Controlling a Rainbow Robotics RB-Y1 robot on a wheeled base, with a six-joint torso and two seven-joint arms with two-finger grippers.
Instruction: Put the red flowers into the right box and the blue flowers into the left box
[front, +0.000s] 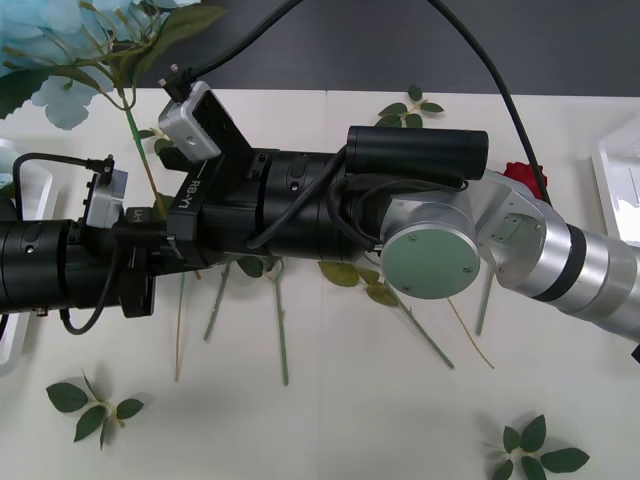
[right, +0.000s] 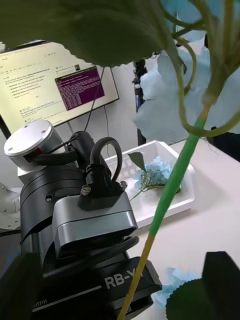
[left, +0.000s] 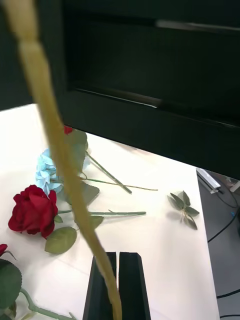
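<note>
Pale sky-blue petals, thin and papery, belong to a blue flower that is lifted high near the front camera, with big matte green leaves and a long thin stem going down to the left arm. In the left wrist view this stem looks yellowish and smooth, and the left hand, with two flat black fingers pressed together, pinches it at the lower end. The right arm, made of black cylinders and one brushed silver joint, crosses over the white table; the right hand is spread wide. In the right wrist view the left box, a shallow white plastic tray with raised rim and rounded corners, stands on the table and holds another blue cluster with a green leaf. A deep red rose, with velvety folded petals, lies on the table beside one more blue flower and thin green stems. A red bloom peeks behind the silver joint. Small bloomless leaf sprigs lie flat on the table. At the right edge a part of the right box is seen.
</note>
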